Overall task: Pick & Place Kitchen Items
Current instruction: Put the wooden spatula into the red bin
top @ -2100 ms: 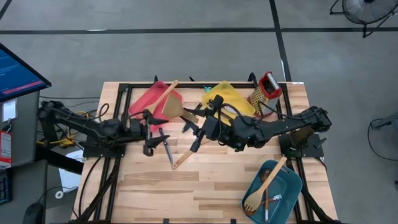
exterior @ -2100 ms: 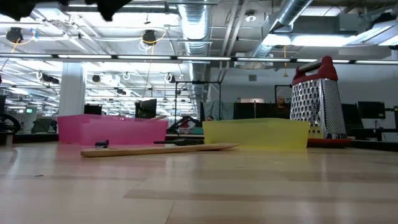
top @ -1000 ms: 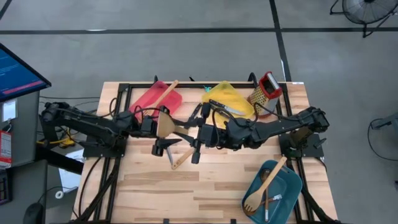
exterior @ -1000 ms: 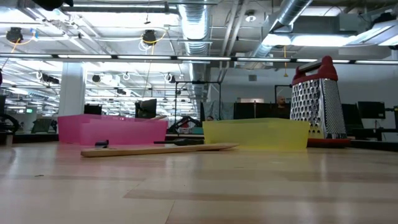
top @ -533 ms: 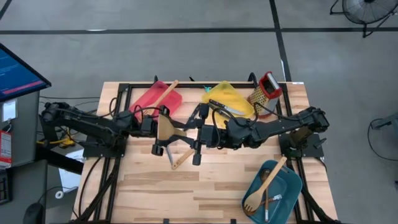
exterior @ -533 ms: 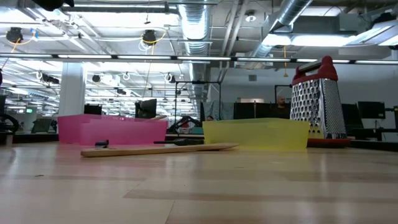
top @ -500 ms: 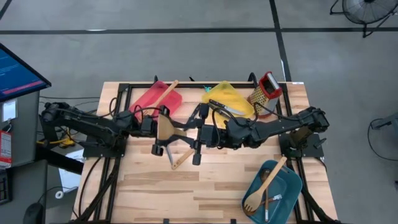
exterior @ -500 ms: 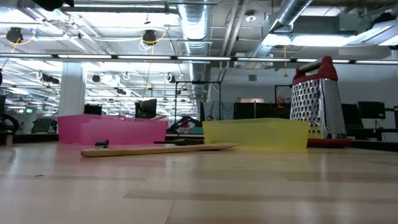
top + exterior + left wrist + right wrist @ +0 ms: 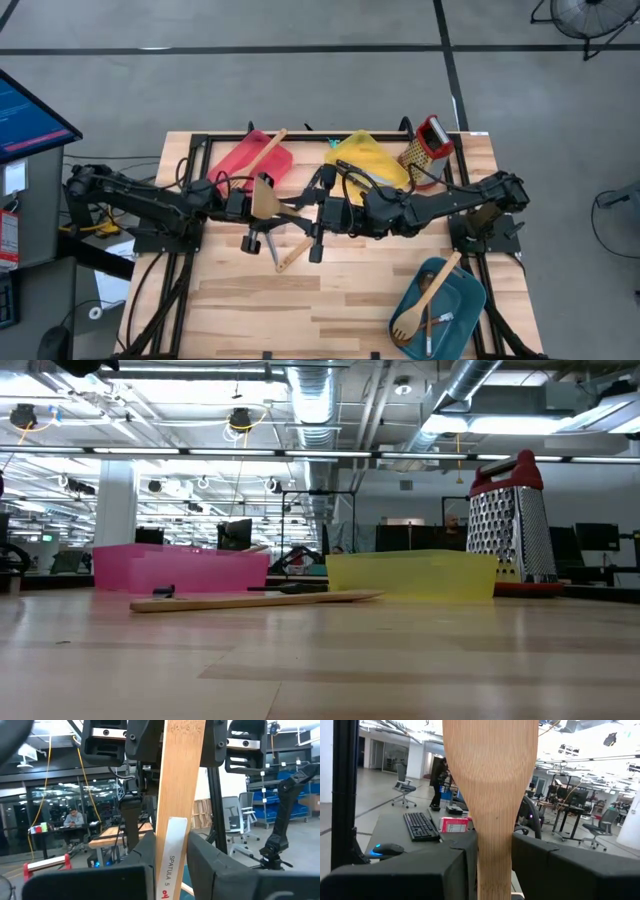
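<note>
A pale wooden spatula [image 9: 268, 198] is held level above the table's middle, between my two grippers. Its blade points toward the table's left and its handle toward the right. My left gripper [image 9: 255, 206] is shut on the handle end, which carries a white label [image 9: 172, 860]. My right gripper [image 9: 306, 213] is shut on the neck, at the blade's base. A second wooden spatula [image 9: 291, 256] and a black-handled knife [image 9: 271, 243] lie flat on the table just below them. In the low view that spatula [image 9: 250, 600] lies on the tabletop, and both grippers are out of that picture. My left gripper pinches the spatula's labelled end [image 9: 171, 851] between its two fingers [image 9: 146, 865], coming level from the table's left and lying along the spatula. The spatula is lifted clear of the table. My right gripper pinches the spatula's neck between its two fingers [image 9: 465, 865], coming level from the table's right and lying along the handle. The blade [image 9: 490, 765] widens away from the fingers. The spatula is clear of the table.
A red tray [image 9: 238, 160] with a wooden utensil [image 9: 268, 150] and a yellow tray [image 9: 368, 158] with a knife stand at the far edge. A red-topped grater [image 9: 430, 140] stands at the far right. A teal tray [image 9: 445, 300] with utensils sits near right.
Two seconds ago my right gripper carried the spatula toward the table's left, and my left gripper came toward the table's middle to meet its handle. In the last second both grippers have stayed almost still with the spatula between them.
</note>
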Tool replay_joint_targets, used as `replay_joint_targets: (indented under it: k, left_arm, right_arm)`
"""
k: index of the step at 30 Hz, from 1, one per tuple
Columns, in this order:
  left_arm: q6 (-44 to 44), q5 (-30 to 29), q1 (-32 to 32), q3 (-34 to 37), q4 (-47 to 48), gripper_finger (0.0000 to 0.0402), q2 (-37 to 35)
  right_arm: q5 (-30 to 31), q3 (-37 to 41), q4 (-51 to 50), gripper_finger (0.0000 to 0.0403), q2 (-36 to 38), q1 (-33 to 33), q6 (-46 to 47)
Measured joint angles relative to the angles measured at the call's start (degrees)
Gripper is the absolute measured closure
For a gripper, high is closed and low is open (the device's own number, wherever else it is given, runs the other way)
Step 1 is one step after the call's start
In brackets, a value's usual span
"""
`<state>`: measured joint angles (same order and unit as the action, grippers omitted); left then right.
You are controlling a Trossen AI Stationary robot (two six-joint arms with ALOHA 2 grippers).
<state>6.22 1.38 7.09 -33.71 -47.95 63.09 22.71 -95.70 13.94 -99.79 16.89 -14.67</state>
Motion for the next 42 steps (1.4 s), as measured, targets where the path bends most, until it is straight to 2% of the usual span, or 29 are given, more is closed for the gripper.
replay_joint_targets:
  k: [11, 20, 24, 28, 35, 42]
  left_arm:
    - [-0.8, -0.7, 0.2, 0.0, -0.2, 0.0339, 0.0]
    - [-5.2, -4.0, -0.1, 0.0, -0.7, 0.0215, 0.0]
    - [-5.3, -4.2, -0.1, 0.0, -0.5, 0.0192, -0.1]
    - [-5.3, -5.0, -0.1, 0.0, -0.6, 0.0223, -0.1]
    - [-4.0, -4.4, 0.0, 0.0, -0.2, 0.0338, 0.0]
    - [-5.1, -4.4, -0.1, 0.0, -0.4, 0.0341, 0.0]
  right_arm:
    - [-0.5, 0.0, -0.1, 0.0304, 0.0, -0.7, 0.6]
    - [-1.7, 0.1, 0.5, 0.0304, -2.1, -2.0, 0.6]
    - [-1.7, -0.1, 1.5, 0.0304, -2.4, -2.2, 0.4]
    - [-1.7, 0.0, 1.4, 0.0304, -2.4, -2.3, -0.4]
    - [-1.0, 0.0, 1.4, 0.0304, -2.4, -2.8, 0.3]
    - [-2.2, 0.0, 1.3, 0.0318, -2.3, -2.7, -0.3]
